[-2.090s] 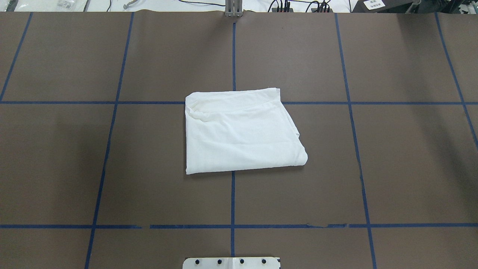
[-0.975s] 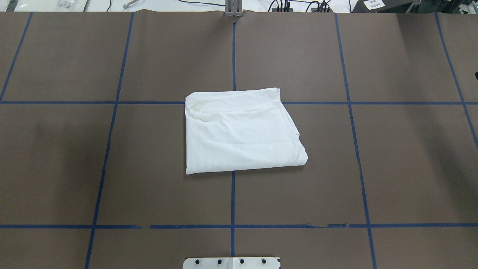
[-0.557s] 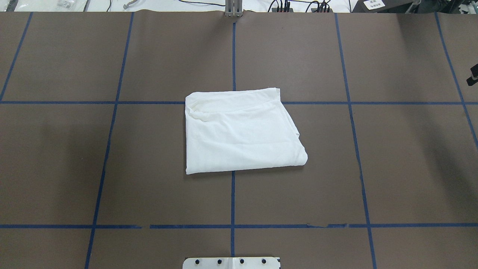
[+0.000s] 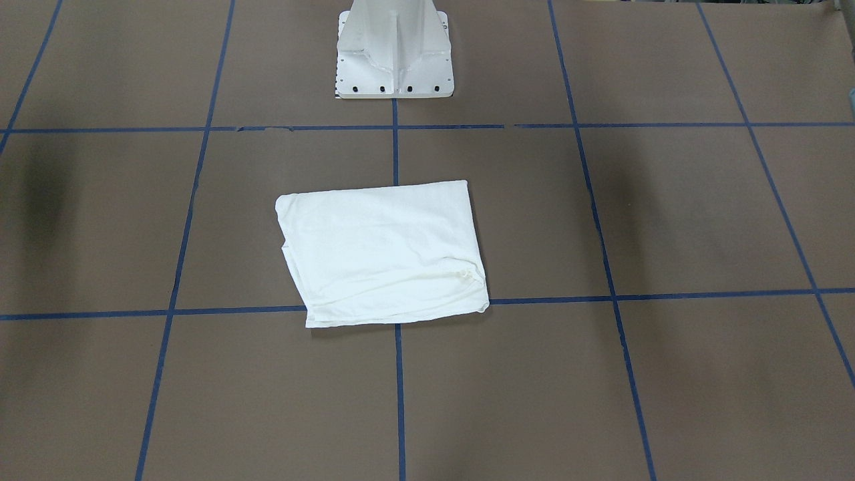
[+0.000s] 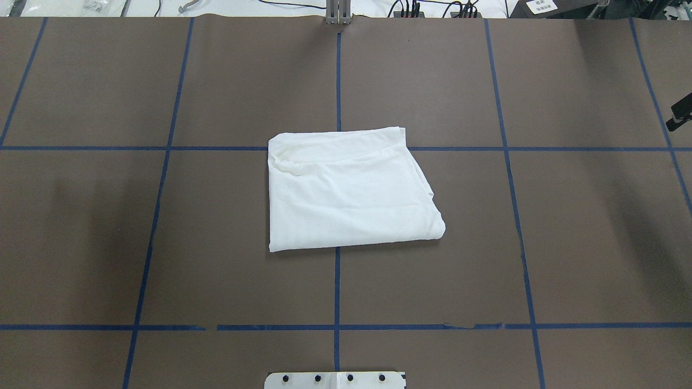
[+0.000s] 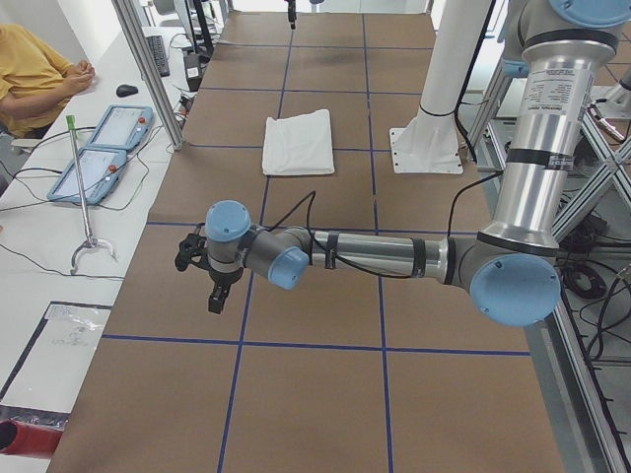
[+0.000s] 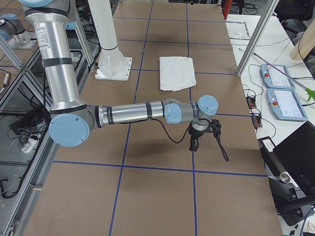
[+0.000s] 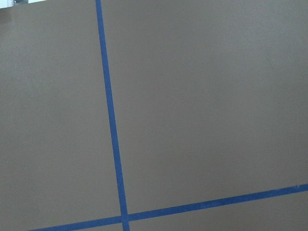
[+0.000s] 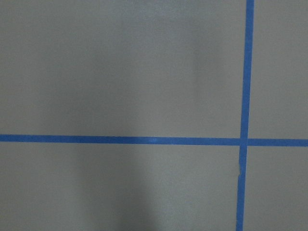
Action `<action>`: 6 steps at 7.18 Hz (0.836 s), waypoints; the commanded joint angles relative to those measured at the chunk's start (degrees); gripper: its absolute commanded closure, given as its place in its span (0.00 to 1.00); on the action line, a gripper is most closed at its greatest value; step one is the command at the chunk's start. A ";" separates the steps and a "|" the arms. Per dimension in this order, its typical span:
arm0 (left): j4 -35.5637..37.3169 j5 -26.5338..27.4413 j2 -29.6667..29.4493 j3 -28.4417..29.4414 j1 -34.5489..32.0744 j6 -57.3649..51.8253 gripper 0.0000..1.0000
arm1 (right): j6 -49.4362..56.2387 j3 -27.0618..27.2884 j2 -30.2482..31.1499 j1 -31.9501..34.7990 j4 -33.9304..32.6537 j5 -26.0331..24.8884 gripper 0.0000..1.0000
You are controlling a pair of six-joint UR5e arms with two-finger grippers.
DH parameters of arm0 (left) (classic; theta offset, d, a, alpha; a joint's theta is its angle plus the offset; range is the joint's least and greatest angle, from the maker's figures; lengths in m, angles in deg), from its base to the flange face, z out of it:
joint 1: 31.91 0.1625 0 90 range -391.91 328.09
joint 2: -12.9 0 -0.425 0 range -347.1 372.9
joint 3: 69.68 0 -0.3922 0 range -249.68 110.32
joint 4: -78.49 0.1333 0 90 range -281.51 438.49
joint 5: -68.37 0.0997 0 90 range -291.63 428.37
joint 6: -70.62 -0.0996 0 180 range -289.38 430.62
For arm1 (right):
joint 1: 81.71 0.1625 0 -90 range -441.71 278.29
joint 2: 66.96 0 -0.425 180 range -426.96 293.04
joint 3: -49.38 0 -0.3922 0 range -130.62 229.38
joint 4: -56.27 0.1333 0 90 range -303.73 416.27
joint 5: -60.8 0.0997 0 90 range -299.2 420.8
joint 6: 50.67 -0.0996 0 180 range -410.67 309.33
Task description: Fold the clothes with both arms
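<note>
The white shirt (image 5: 346,192) lies folded into a rough rectangle at the table's middle, plain side up, with nothing touching it; it also shows in the front view (image 4: 381,254) and both side views (image 6: 299,141) (image 7: 176,73). My left gripper (image 6: 215,299) hangs over bare table far to the shirt's left; I cannot tell if it is open. My right gripper (image 7: 194,145) hangs far to the shirt's right; only a black tip (image 5: 680,112) shows at the overhead view's edge, so I cannot tell its state. Both wrist views show only brown table and blue tape.
The white pedestal base (image 4: 394,47) stands at the robot's side of the table. Blue tape lines (image 5: 337,286) grid the brown surface. Teach pendants (image 6: 104,148) and a seated operator (image 6: 35,74) are beyond the far edge, behind a metal post (image 6: 148,69).
A black part of my right gripper has come into the overhead view at its right edge. The shirt has not moved.
</note>
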 commanded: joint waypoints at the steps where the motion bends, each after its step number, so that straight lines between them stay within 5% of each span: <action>1: -1.55 0.14 0.91 -0.40 0.05 0.77 0.00 | -0.02 1.30 -0.19 0.13 -0.26 -0.20 0.00; 6: -1.20 -0.29 1.43 -2.25 -0.30 0.68 0.00 | 1.38 1.22 3.41 4.44 0.09 -0.11 0.00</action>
